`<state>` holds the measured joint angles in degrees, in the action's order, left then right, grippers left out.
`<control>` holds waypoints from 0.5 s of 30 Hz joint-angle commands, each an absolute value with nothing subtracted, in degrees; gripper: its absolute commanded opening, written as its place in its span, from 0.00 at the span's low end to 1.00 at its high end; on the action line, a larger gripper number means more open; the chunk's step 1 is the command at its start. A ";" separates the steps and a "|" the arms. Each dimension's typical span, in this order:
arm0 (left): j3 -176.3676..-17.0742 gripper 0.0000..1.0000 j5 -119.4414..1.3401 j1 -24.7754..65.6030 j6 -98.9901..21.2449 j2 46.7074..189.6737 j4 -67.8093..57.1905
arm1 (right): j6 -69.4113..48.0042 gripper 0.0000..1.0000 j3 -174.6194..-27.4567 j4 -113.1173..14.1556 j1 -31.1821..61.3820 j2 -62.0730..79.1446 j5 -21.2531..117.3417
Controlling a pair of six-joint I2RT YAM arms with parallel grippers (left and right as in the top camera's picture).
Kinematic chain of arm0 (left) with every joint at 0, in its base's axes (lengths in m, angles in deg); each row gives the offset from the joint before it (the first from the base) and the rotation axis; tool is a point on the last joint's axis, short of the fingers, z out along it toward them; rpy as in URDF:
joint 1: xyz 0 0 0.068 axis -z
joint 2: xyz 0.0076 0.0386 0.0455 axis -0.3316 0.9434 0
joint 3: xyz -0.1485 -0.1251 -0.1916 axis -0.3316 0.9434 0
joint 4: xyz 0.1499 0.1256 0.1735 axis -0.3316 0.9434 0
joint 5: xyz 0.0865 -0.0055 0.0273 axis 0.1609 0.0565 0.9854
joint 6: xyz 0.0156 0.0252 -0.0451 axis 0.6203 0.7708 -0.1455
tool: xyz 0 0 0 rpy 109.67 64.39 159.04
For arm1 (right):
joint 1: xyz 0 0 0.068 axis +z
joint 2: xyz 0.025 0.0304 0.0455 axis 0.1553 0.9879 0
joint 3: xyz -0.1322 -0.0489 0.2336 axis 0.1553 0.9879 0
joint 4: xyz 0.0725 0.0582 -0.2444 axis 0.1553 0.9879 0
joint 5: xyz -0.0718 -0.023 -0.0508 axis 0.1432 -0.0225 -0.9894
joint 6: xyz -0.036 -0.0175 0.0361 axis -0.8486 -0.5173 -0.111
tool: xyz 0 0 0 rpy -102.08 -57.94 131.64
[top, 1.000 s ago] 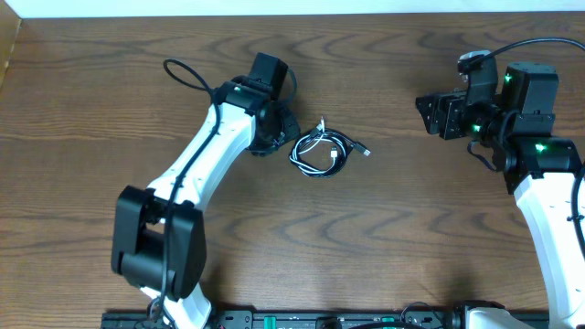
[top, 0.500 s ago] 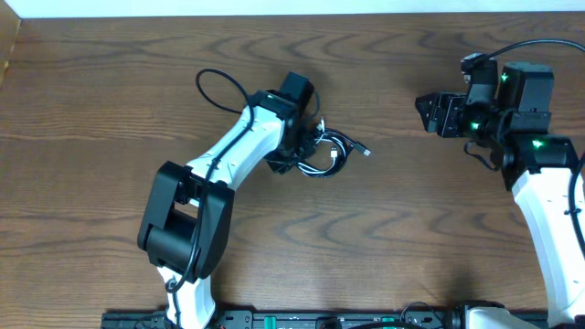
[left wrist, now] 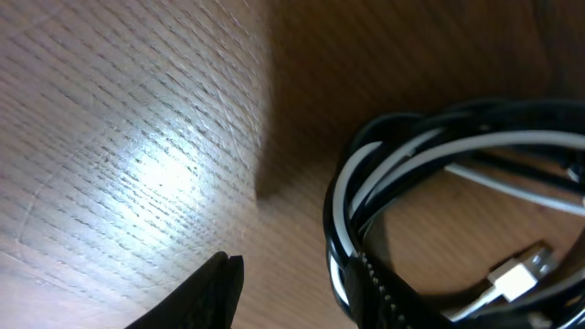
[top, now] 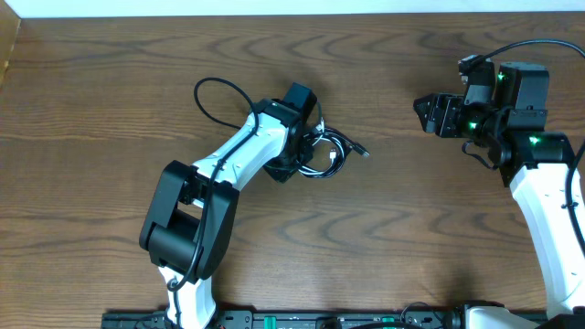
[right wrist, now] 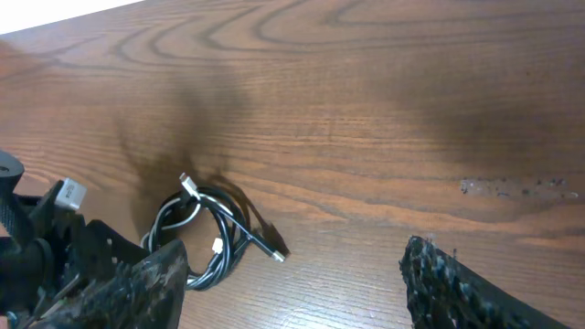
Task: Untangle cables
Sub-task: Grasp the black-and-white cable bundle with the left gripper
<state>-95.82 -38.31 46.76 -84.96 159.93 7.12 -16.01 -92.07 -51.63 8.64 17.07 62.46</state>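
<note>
Nothing is untangled yet: the black and white cables [top: 327,151] lie coiled together on the bench [top: 110,91]. The left hand [left wrist: 297,270], open, straddles the coil's edge; the right hand [right wrist: 292,288] hangs open, well apart from the coil.

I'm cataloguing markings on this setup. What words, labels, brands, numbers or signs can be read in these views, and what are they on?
None can be read: no legible text shows on the cables, the left arm, the right arm or the table.
Dark strip at the table's near edge: only small green spots, too small to read as text.
</note>
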 commanded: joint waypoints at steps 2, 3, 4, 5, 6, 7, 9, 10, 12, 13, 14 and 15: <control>-94.93 0.42 -35.64 46.94 -91.25 162.79 5.37 | -15.42 0.72 -93.05 -51.61 9.03 17.25 62.37; -94.73 0.42 -35.66 47.11 -91.25 163.10 4.62 | -15.42 0.72 -93.05 -51.61 9.03 17.25 62.37; -94.62 0.42 -35.66 47.24 -91.25 163.38 4.01 | -15.42 0.72 -93.05 -51.61 9.03 17.27 62.31; -94.58 0.42 -35.62 47.46 -91.23 163.80 3.36 | -15.42 0.73 -93.05 -51.61 9.03 17.27 62.00; -94.58 0.42 -35.62 47.68 -91.23 164.08 2.96 | -15.42 0.73 -93.05 -51.61 9.03 17.27 61.61; -94.58 0.42 -35.62 47.88 -91.23 164.39 2.46 | -15.42 0.73 -93.05 -51.61 9.03 17.27 61.30; -94.58 0.42 -35.58 48.14 -91.17 164.84 1.67 | -15.42 0.73 -93.05 -51.59 9.03 17.27 61.30; -94.58 0.42 -35.58 48.23 -91.01 164.91 1.46 | -15.42 0.74 -93.05 -51.59 9.03 17.27 61.30; -94.58 0.42 -35.14 48.23 -90.77 164.95 1.28 | -15.42 0.74 -93.05 -51.63 9.03 17.29 61.30; -94.58 0.42 -34.94 48.23 -90.27 164.95 1.19 | -15.42 0.74 -93.05 -51.63 9.03 17.29 61.30; -94.58 0.41 -34.99 48.20 -87.82 164.95 0.36 | -15.42 0.74 -93.05 -51.63 9.03 17.29 61.32; -94.58 0.41 -35.01 48.16 -85.31 164.95 -0.51 | -15.42 0.74 -93.05 -51.61 9.03 17.29 61.32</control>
